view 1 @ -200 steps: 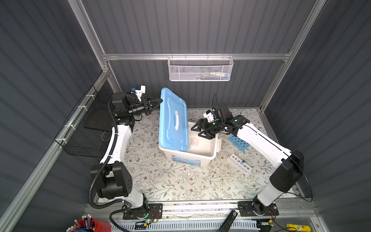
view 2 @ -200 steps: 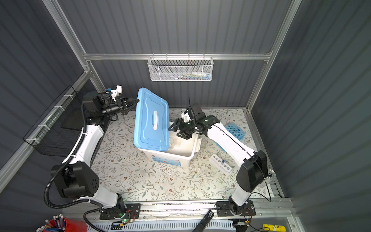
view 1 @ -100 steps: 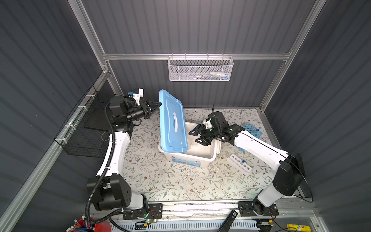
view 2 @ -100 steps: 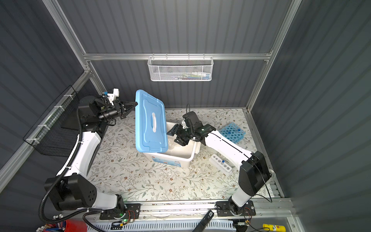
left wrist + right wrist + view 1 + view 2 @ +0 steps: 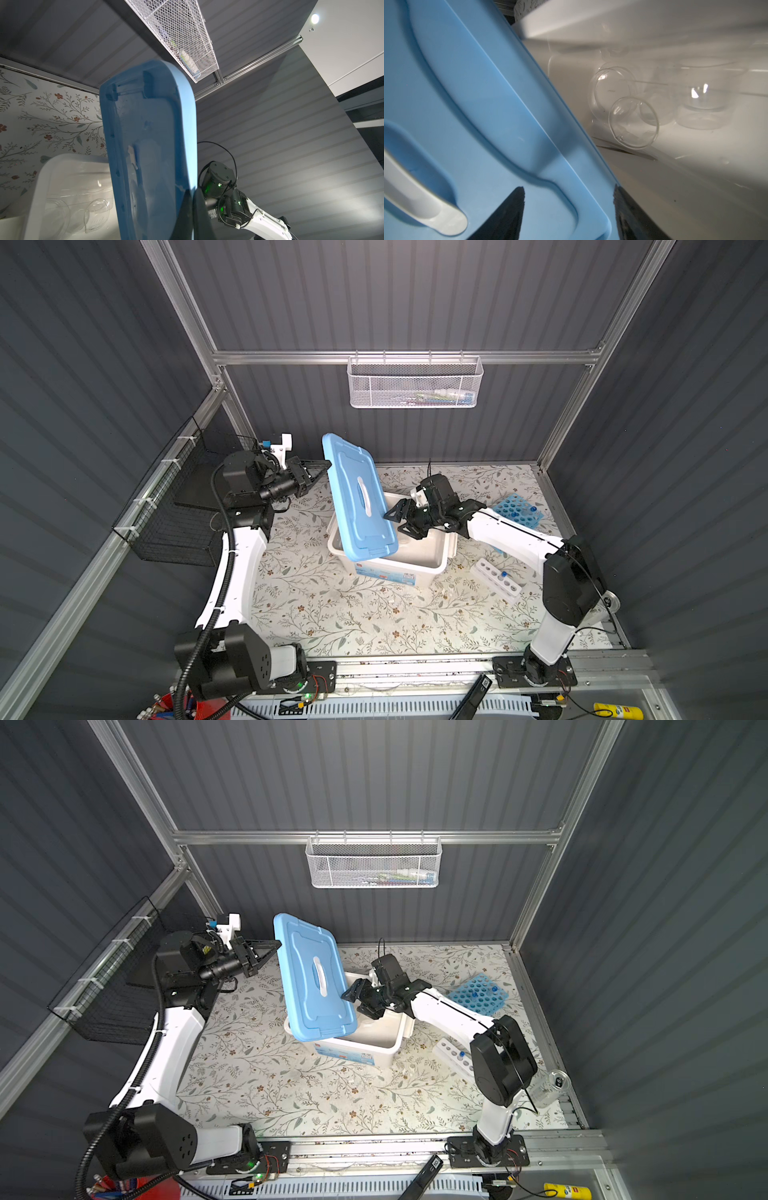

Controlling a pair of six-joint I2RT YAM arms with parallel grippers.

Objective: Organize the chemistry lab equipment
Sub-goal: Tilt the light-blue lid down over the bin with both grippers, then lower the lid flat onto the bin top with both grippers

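The light-blue lid [image 5: 357, 497] [image 5: 311, 977] stands tilted over the white bin [image 5: 432, 568] [image 5: 386, 1048]. My left gripper [image 5: 322, 467] [image 5: 193, 207] is shut on the lid's [image 5: 149, 145] upper rim. My right gripper [image 5: 399, 520] [image 5: 568, 190] is open, its jaws on either side of the lid's [image 5: 467, 104] right edge above the bin. Clear glass beakers and dishes [image 5: 633, 122] [image 5: 97, 216] lie inside the bin. A blue many-holed rack [image 5: 517, 510] [image 5: 478, 994] and a small white rack [image 5: 496, 578] [image 5: 453, 1054] holding a blue-capped tube sit to the bin's right.
A white mesh basket [image 5: 415, 383] hangs on the back wall. A black wire basket [image 5: 178, 510] hangs on the left wall, behind my left arm. A clear cup [image 5: 548, 1088] stands at the front right corner, behind my right arm's base.
My right gripper has come down and to the left, from above the bin's back rim to the lid's right edge. My left gripper and the lid's top have sunk slightly.
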